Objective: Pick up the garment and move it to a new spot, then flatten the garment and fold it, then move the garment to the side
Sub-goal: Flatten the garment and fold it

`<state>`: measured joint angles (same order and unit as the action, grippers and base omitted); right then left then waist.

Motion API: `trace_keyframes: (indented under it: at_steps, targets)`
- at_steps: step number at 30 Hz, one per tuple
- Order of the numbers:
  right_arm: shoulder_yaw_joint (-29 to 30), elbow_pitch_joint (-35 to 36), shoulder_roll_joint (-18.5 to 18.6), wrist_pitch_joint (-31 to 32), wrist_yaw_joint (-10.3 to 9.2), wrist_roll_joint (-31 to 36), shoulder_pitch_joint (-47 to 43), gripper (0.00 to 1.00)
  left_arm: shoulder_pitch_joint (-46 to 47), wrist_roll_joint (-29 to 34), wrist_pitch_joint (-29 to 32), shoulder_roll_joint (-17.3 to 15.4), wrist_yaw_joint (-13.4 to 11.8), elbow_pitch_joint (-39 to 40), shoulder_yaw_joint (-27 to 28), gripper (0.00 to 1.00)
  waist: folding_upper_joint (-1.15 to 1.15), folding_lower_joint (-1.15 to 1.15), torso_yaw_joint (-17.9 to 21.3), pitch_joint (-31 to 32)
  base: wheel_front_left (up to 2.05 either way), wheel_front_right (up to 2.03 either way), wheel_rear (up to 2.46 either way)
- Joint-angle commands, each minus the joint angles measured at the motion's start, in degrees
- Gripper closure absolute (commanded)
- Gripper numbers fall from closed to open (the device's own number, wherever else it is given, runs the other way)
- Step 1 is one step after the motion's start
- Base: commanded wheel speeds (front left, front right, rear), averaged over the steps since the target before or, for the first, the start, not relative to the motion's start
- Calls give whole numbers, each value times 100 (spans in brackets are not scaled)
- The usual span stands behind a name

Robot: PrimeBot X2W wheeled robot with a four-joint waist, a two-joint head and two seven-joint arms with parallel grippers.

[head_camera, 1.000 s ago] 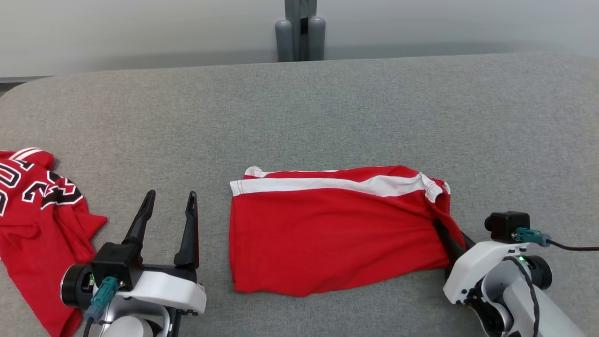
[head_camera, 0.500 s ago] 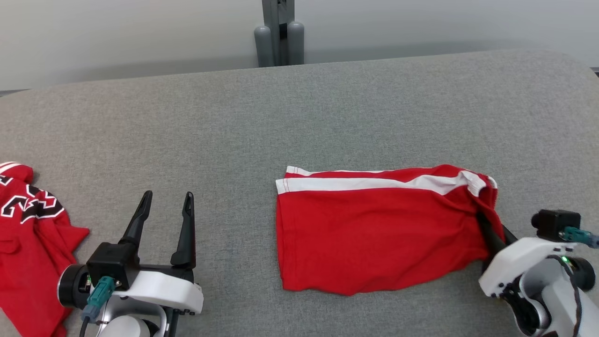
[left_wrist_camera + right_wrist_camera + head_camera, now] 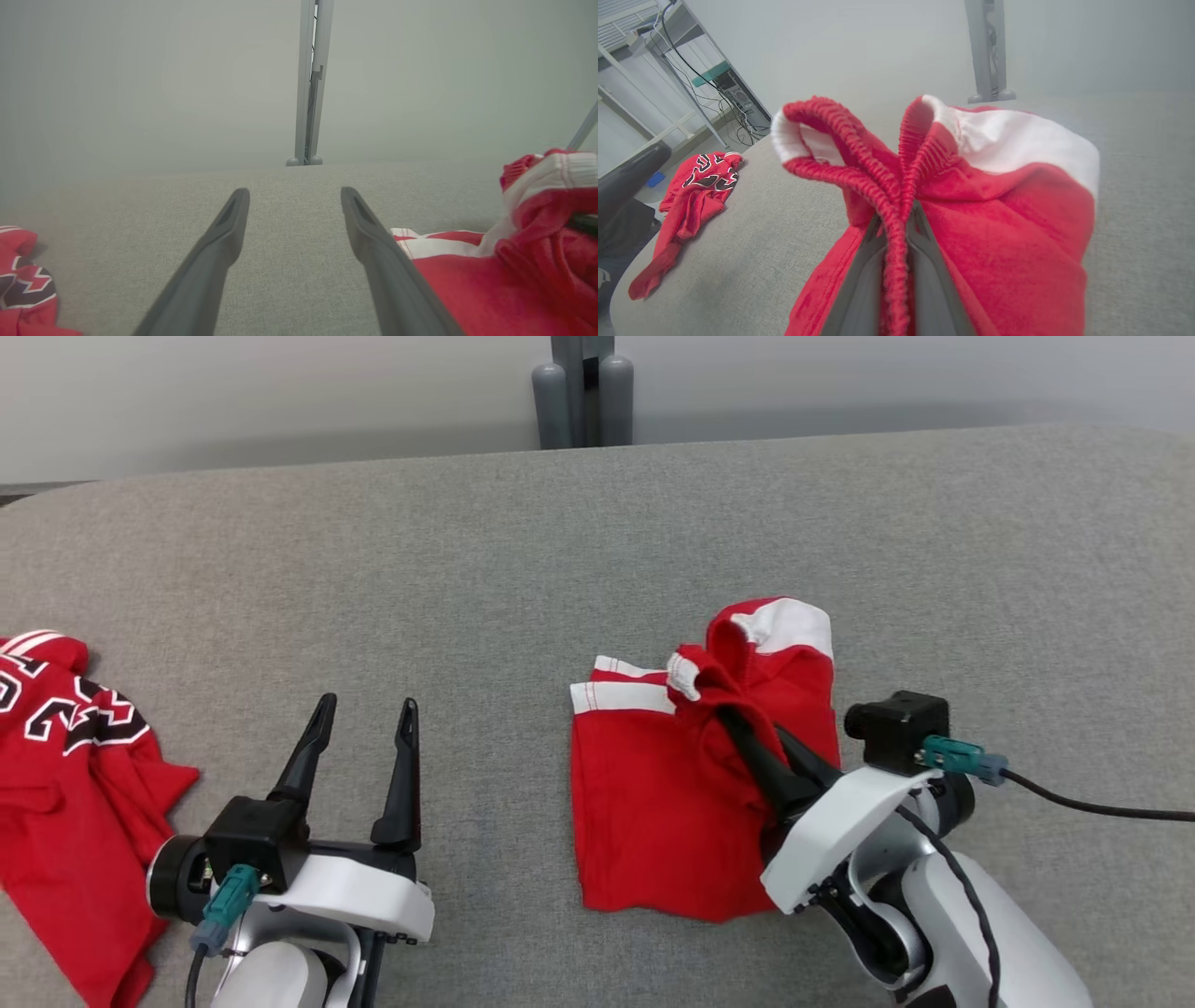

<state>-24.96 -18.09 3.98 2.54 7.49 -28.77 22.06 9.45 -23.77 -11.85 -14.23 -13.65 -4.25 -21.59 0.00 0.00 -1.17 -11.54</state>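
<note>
The garment (image 3: 653, 803) is a pair of red shorts with a white side stripe, lying on the grey table (image 3: 597, 541) right of centre. My right gripper (image 3: 724, 714) is shut on its elastic waistband and holds that end lifted and doubled over the rest of the cloth. In the right wrist view the ribbed waistband (image 3: 896, 205) is pinched between the two fingers. The garment (image 3: 514, 266) also shows at the right of the left wrist view. My left gripper (image 3: 366, 711) rests open over bare table at the lower left, holding nothing, as the left gripper (image 3: 294, 200) shows from its wrist.
A second red jersey (image 3: 65, 784) with black and white lettering lies crumpled at the table's left edge; the jersey (image 3: 691, 196) also shows in the right wrist view. A grey post (image 3: 583, 392) stands behind the table's far edge. Shelving with cables (image 3: 691, 79) is off the left side.
My right gripper has lifted the waistband end of the shorts and carried it leftward over the rest of the cloth, so the flat rectangle is now folded over. The left gripper stays open.
</note>
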Motion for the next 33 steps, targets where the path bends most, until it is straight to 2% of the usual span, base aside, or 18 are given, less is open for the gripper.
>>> trace_keyframes:
  at_steps: [1, 8, 9, 10, 11, 16, 24, 30, 33]
  targets:
    - [-30, -56, -5, -2, 0, -23, 55, 100, 104, 12, -28, -19, 30, -7, -1, 0, 0, 0, -78, -44, 0, 0, 0]
    - [-452, -913, -89, -328, 0, -144, 346, 100, 229, -11, -71, 131, 114, -163, -147, 0, 0, 0, -376, -188, 0, 0, 0]
    - [-529, -995, -95, -413, 0, -258, 375, 66, 250, -10, -73, 145, 129, -184, -169, 0, 0, 0, -407, -212, 0, 0, 0]
    - [-630, -1086, -97, -481, 0, -288, 420, 51, 277, -10, -89, 150, 143, -204, -178, 0, 0, 0, -426, -231, 0, 0, 0]
    - [-699, -1168, -97, -571, 0, -352, 467, 0, 298, -17, -99, 154, 147, -224, -188, 0, 0, 0, -437, -249, 0, 0, 0]
    - [-1144, -1327, -88, -908, -1, -659, 541, 0, 305, -34, -138, 178, 161, -300, -192, 0, 0, 0, -432, -278, 0, 0, 0]
    - [-1795, -1110, -91, -1245, 0, -831, 358, 0, 356, -53, -186, 189, 191, -394, -206, 0, 0, 0, -348, -225, 0, 0, 0]
    - [-1988, -750, -90, -1459, -1, -936, 160, 0, 245, -90, -197, 144, 175, -444, -187, 0, 0, 0, -247, -78, 0, 0, 0]
    - [-1786, -477, -83, -1641, -1, -798, 39, 0, 167, -100, -191, 100, 135, -447, -150, 0, 0, 0, -174, 45, 0, 0, 0]
